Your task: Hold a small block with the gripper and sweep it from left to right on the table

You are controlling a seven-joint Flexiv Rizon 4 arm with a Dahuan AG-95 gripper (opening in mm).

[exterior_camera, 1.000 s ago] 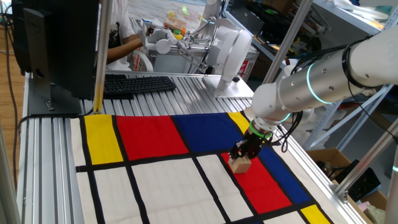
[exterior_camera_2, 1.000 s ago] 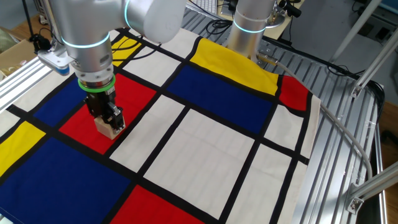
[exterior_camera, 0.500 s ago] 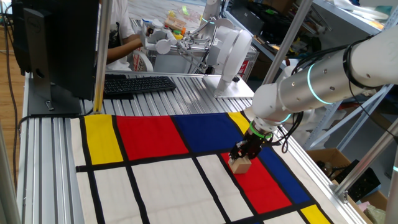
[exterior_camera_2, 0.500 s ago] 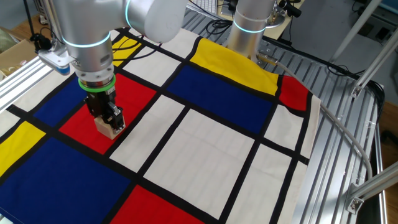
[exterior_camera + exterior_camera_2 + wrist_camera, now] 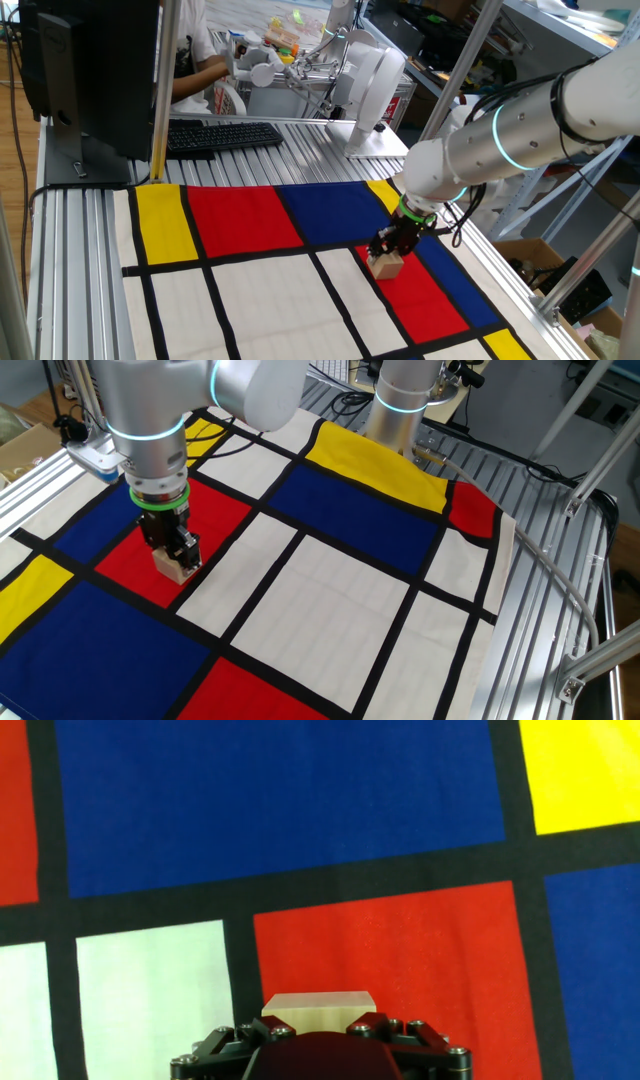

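the pincer (image 5: pixel 172 556) points straight down over the desk (image 5: pixel 330 595) and is closed on the small block (image 5: pixel 170 567), which sits directly under it, between the two black fingers, with its bottom face on or just above the cloth (from these views i cannot tell if it really touches). so the block lies in no direction from the pincer; it is already inside the grip, and the coming sweep depends only on the free cloth beside it. the block is on a red rectangle, and in one fixed view this red field is near the right border of the cloth, with a blue strip and the aluminium rail (image 5: pixel 510 290) just beyond. in this same view the block (image 5: pixel 386 265) has the large white fields on its left and only a little cloth on its right, so i judge that the room for a move to the right is short, and the sweep seems close to its end or must stay small. the block is a cube, so it has no long axis to align. the hand view shows the block's pale top edge (image 5: pixel 318 1012) above the black fingers (image 5: pixel 225 1045), with red cloth ahead and a black line at the side. nothing else stands on the cloth near the path; the keyboard (image 5: pixel 220 135) is well apart, behind the cloth.
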